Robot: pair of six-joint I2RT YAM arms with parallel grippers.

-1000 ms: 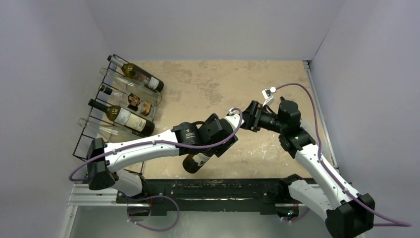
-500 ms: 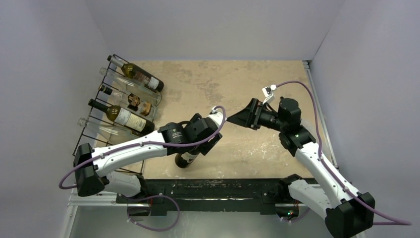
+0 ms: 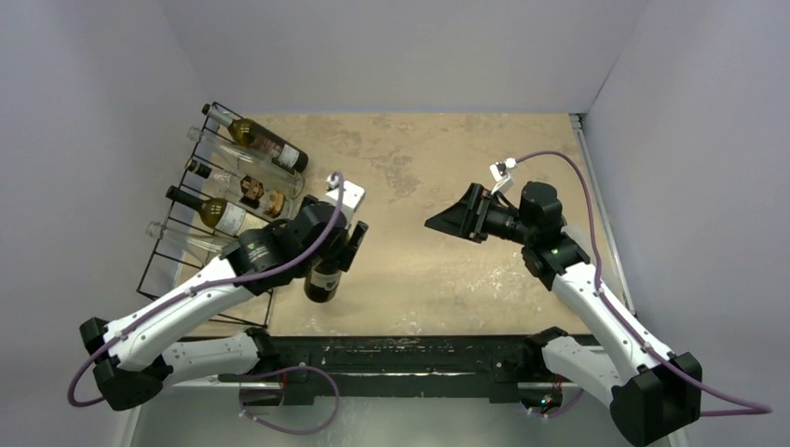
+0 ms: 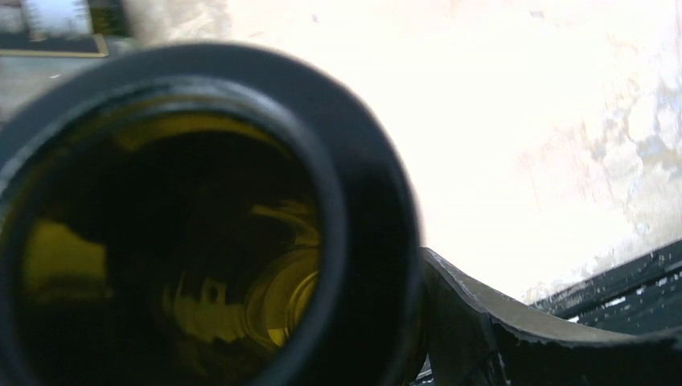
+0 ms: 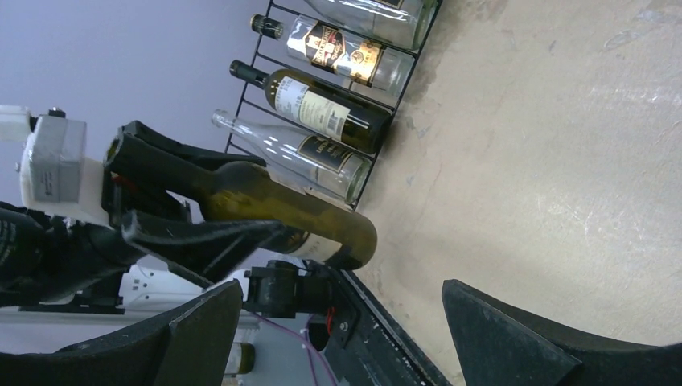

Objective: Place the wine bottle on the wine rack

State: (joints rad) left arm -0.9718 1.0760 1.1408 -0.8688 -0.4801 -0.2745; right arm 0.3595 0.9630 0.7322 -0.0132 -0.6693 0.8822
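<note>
Where light strikes, the cylindrical wine bottle (image 5: 281,207) glows olive.

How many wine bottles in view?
6. Five lie on the rack, back to front: olive, clear, dark-labelled clear, olive, clear. The sixth bottle is in the left gripper, off the rack. The left arm may hide more.

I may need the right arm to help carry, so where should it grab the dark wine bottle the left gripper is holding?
The lower body, near the base. The left gripper clamps the wine bottle at neck and shoulder, leaving only that wide end free. Probably come in over the table from the right, with the right gripper open jaws straddling the round body crosswise.
</note>
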